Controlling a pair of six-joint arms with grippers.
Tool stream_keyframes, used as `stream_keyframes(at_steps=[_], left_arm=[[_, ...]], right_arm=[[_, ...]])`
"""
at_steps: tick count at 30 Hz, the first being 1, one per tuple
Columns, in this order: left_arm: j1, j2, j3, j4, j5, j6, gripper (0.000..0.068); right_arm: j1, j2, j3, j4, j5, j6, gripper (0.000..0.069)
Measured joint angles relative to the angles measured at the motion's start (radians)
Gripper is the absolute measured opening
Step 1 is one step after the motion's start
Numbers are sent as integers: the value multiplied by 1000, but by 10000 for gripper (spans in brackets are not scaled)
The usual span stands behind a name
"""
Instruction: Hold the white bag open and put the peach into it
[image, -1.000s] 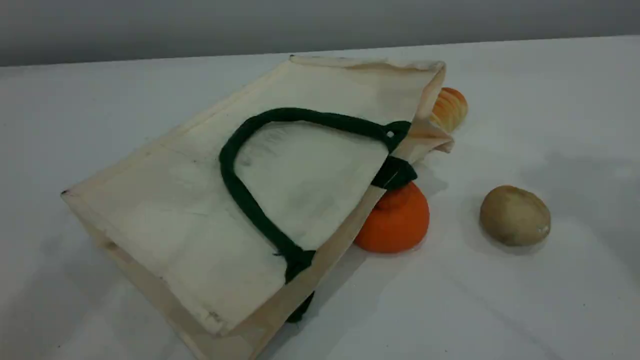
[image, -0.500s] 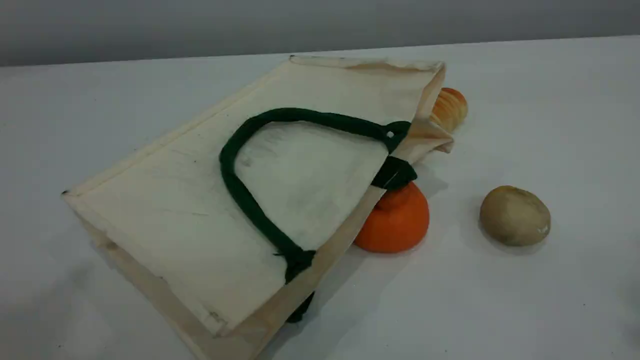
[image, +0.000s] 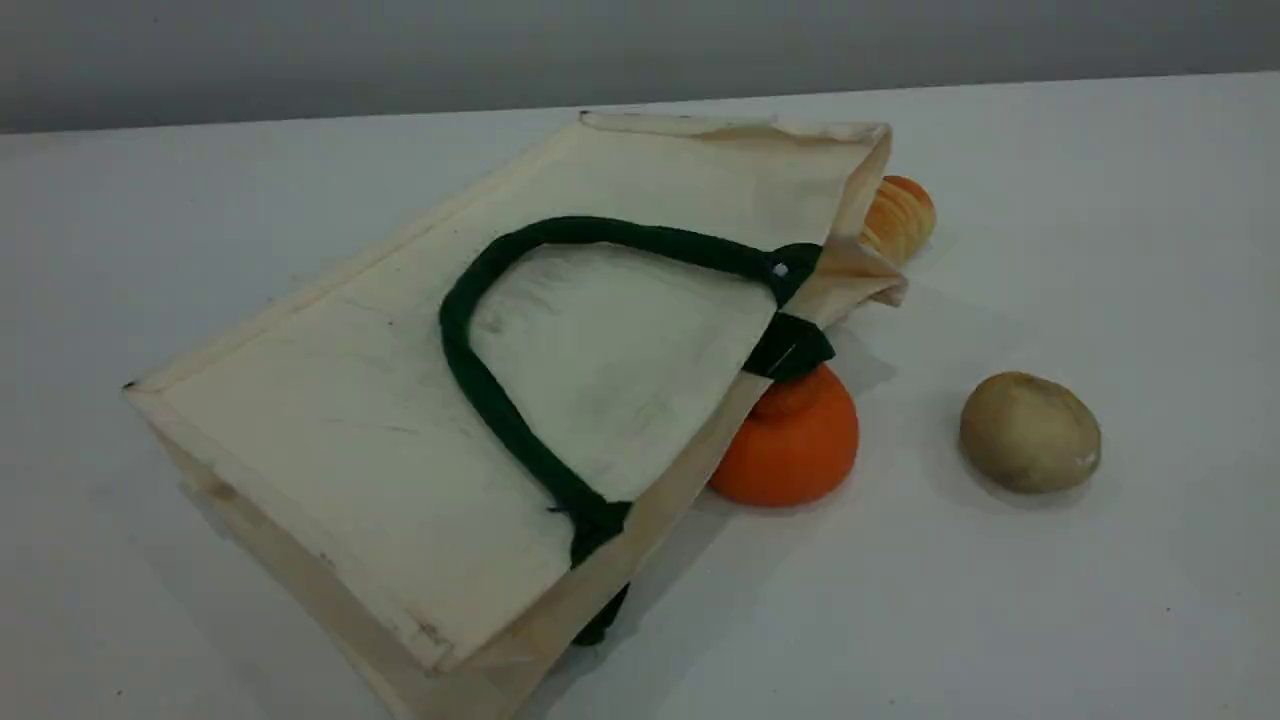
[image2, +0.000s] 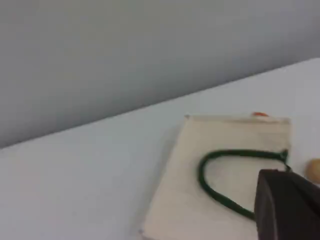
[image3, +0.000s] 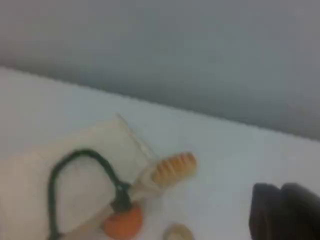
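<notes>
The white bag (image: 330, 400) lies flat on its side across the left and middle of the table, its mouth facing right and nearly closed. One dark green rope handle (image: 455, 330) loops over its upper face. The bag also shows in the left wrist view (image2: 185, 200) and the right wrist view (image3: 30, 180). The peach is hidden or out of view. Neither arm appears in the scene view. My left gripper (image2: 287, 205) and right gripper (image3: 281, 212) hang high above the table, both shut and holding nothing.
An orange stemmed fruit (image: 795, 445) sits tucked under the bag's mouth edge. An olive-brown lump (image: 1030, 430) lies to its right. A ribbed orange-yellow thing (image: 900, 215) pokes out behind the bag's far corner. A grey wall runs along the table's far edge.
Soft shadows on the table at the left and right have faded away. The bag and the things beside it have not moved.
</notes>
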Motion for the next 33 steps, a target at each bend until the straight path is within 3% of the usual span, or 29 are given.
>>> stream_keyframes(at_steps=[7, 13, 19, 23, 33], left_arm=[[0, -249, 249, -40, 0, 1, 8], [0, -303, 423, -65, 0, 1, 8], [0, -303, 525, -78, -2, 2, 8], [0, -303, 575, -77, -5, 6, 8], [0, -303, 712, -80, -134, 7, 8]], right_arm=[[0, -185, 99, 90, -2, 1, 26], [0, -333, 311, 88, -5, -7, 26], [0, -451, 557, 88, -107, -53, 26], [0, -471, 667, 87, -146, -82, 26], [0, -471, 698, 60, -144, -89, 26]])
